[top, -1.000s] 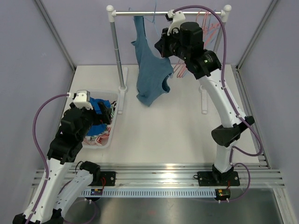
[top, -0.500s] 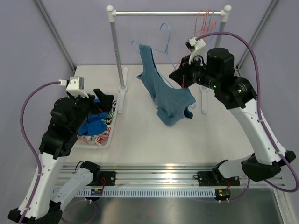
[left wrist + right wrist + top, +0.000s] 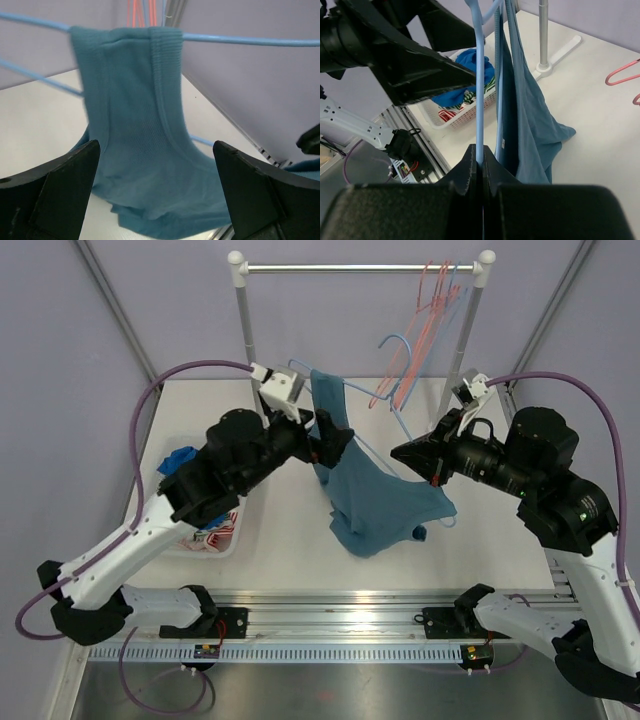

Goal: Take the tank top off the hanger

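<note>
The blue tank top (image 3: 380, 508) hangs from a light-blue wire hanger (image 3: 402, 390) in mid-air over the table's middle, its hem drooping to the tabletop. My right gripper (image 3: 402, 453) is shut on the hanger wire (image 3: 480, 100), with the tank top (image 3: 532, 125) draped just left of its jaws. My left gripper (image 3: 335, 443) stands open at the top's upper strap. In the left wrist view the strap (image 3: 130, 95) is folded over the hanger wire (image 3: 240, 39), and the two wide-apart fingers (image 3: 60, 195) sit on either side below it without touching.
A white basket (image 3: 222, 540) of coloured clothes sits at the left, also seen in the right wrist view (image 3: 470, 107). The garment rack (image 3: 360, 268) stands at the back with pink hangers (image 3: 432, 300) on its right end. Its left post (image 3: 250, 350) is near my left arm.
My right arm lifted the hanger with the tank top off the rail and brought it forward. My left arm swung from the basket over to the top's strap, still open.
</note>
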You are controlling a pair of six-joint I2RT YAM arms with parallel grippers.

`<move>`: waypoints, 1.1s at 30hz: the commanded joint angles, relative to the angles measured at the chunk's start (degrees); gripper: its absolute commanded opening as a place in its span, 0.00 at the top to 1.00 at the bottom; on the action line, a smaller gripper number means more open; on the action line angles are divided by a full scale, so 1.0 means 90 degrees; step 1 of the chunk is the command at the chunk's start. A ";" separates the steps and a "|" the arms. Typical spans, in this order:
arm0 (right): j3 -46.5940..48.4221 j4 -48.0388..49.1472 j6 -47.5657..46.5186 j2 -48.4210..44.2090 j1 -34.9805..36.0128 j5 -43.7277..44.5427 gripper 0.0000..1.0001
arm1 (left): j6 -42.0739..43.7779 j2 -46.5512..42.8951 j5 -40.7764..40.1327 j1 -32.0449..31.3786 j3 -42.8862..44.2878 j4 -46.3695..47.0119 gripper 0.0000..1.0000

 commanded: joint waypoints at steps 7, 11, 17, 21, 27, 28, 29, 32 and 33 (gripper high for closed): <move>-0.0279 0.0157 0.0015 -0.0283 0.0052 -0.0123 1.00 | 0.1091 0.0828 -0.2107 -0.0481 0.0675 0.0689 0.26; -0.0455 0.0157 -0.0063 -0.0380 0.0052 0.0061 1.00 | 0.1141 0.0975 -0.2322 -0.0481 0.0704 0.0778 0.44; -0.0524 0.0117 -0.0142 -0.0234 0.0052 0.0278 1.00 | 0.1238 0.0985 -0.2156 -0.0481 0.0665 0.0914 0.46; -0.0572 0.0166 -0.0122 -0.0263 0.0052 0.0179 1.00 | 0.1394 0.1073 -0.2400 -0.0481 0.0704 0.0924 0.70; -0.0670 0.0176 -0.0103 -0.0351 0.0052 0.0179 1.00 | 0.1551 0.1190 -0.2635 -0.0413 0.0695 0.1051 0.96; -0.0670 0.0137 -0.0103 -0.0361 0.0052 0.0150 1.00 | 0.1532 0.1200 -0.2635 -0.0384 0.0704 0.1041 1.00; -0.0680 0.0118 -0.0112 -0.0371 0.0052 0.0150 1.00 | 0.1522 0.1219 -0.2654 -0.0355 0.0743 0.0993 1.00; -0.0777 -0.0009 -0.0180 -0.0439 0.0052 0.0199 1.00 | 0.1444 0.1239 -0.2946 -0.0219 0.0811 0.0896 1.00; -0.0874 -0.0058 -0.0200 -0.0468 0.0052 0.0179 1.00 | 0.1395 0.1239 -0.3034 -0.0160 0.0831 0.0847 1.00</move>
